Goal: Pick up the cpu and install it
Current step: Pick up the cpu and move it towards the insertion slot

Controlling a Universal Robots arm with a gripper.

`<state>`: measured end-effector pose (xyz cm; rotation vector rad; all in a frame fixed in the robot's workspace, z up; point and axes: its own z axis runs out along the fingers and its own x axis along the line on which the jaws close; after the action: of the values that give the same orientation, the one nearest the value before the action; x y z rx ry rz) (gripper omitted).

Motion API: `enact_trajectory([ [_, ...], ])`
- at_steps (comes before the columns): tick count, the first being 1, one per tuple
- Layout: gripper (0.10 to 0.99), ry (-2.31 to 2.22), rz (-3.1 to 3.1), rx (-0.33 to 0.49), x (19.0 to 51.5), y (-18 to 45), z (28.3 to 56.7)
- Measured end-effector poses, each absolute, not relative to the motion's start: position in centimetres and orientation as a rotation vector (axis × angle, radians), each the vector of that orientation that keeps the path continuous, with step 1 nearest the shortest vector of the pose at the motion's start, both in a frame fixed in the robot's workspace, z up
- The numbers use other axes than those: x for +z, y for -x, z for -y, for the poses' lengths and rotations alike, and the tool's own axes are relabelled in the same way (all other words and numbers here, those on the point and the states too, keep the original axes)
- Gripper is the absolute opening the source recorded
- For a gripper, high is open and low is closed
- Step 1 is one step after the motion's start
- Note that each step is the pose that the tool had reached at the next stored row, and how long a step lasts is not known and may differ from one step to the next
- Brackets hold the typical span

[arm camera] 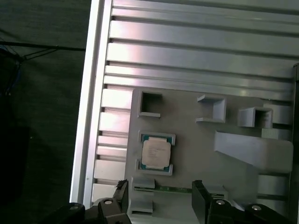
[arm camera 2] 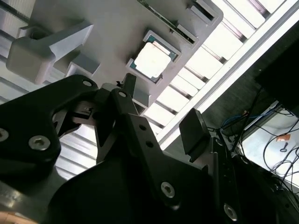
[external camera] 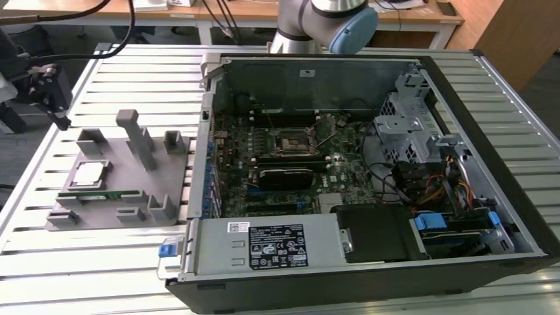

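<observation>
The cpu [external camera: 90,174], a small square chip with a silvery top, lies flat in a recess of the grey holder [external camera: 166,172] on the exterior view's left. Both wrist views look down on the cpu [arm camera: 155,154] [arm camera 2: 152,59] in that recess. My gripper [arm camera: 160,199] [arm camera 2: 161,112] hangs well above the holder, open, its two black fingers [arm camera: 200,201] spread apart with nothing between them. It touches nothing. The black square socket [external camera: 289,141] sits on the motherboard inside the open computer case [external camera: 324,79], with its lever raised.
A thin green memory stick [external camera: 101,195] [arm camera: 173,189] lies in a slot of the holder beside the cpu. Grey posts [external camera: 138,138] rise from the holder. The slatted metal table [external camera: 131,72] [arm camera: 88,140] ends close to the holder. The arm's base [external camera: 319,26] stands behind the case.
</observation>
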<state>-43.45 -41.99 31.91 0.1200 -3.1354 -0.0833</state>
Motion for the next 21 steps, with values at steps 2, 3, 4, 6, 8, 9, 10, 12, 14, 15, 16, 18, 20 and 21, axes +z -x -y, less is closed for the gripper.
enact_trajectory([
  [2,0.647,-0.110,3.136,-0.083,31.5,43.4,41.9],
  [3,0.647,-0.109,3.136,-0.083,31.4,43.4,41.9],
  [4,0.647,-0.109,3.136,-0.083,31.2,43.4,41.9],
  [6,0.647,-0.108,3.136,-0.084,30.8,43.4,41.8],
  [8,0.647,-0.108,3.136,-0.085,30.4,43.4,41.8],
  [9,0.647,-0.108,3.136,-0.085,30.3,43.4,41.8],
  [10,0.647,-0.108,3.136,-0.085,30.1,43.4,41.8],
  [12,0.647,-0.108,3.136,-0.085,29.7,43.4,41.8],
  [14,0.647,-0.108,3.136,-0.085,29.4,43.4,41.8],
  [15,0.647,-0.108,3.136,-0.085,29.2,43.4,41.8],
  [16,0.647,-0.108,3.136,-0.084,29.0,43.5,41.8],
  [18,0.647,-0.108,3.136,-0.085,28.6,43.4,41.7],
  [20,0.647,-0.108,3.136,-0.085,28.3,43.4,41.7],
  [21,0.647,-0.108,3.136,-0.085,28.1,43.5,41.7],
])
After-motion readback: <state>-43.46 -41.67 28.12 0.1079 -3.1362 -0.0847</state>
